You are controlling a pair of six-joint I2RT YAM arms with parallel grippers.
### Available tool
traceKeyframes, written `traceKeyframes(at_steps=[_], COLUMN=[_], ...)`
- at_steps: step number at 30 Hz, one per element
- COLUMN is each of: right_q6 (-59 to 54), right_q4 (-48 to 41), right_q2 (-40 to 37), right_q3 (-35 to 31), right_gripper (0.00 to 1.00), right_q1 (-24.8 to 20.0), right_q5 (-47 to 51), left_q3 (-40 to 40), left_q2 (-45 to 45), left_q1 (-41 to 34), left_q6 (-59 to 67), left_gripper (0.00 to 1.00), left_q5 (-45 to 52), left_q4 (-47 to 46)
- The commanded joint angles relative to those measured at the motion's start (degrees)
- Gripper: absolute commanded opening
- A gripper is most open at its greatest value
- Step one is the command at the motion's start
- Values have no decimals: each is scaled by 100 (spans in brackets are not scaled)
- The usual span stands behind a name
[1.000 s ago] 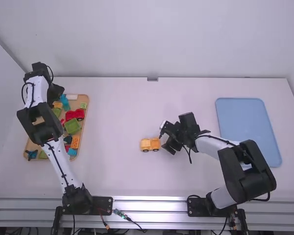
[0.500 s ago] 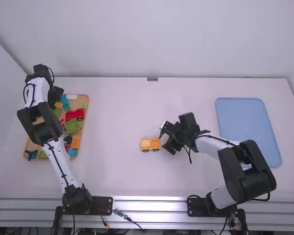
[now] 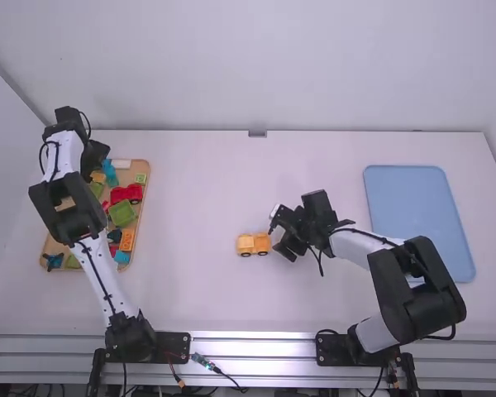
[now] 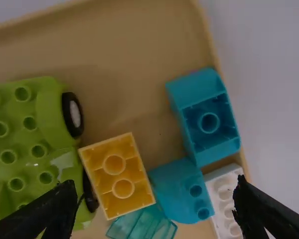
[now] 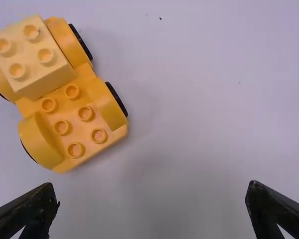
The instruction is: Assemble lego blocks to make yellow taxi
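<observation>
Taxi, part-built, sits mid-way along the desk, right claw parted, empty beside it, presumably to steady assembly, while left claw gapes over yellow block in tray by left edge, likely next piece.

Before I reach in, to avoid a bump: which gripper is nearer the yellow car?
Right. The right gripper is close beside the car; the left gripper is away over the tray.

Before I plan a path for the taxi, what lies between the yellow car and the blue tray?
In the high view, the right gripper and its arm lie between the yellow car and the blue tray.
</observation>
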Motion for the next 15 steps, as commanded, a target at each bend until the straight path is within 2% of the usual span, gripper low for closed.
traceKeyframes(at_steps=[1,15], right_q6=[28,28], right_q4=[-31,-50], right_q2=[-127,-127], right_q3=[-31,-31], right_gripper=[99,100], right_q1=[22,22], right_q5=[-28,-28], left_q3=[-50,-501], left_q2=[-50,-50], left_q1=[13,24], left_q6=[243,17], left_gripper=[84,86], left_q5=[271,299], left_q4=[11,232])
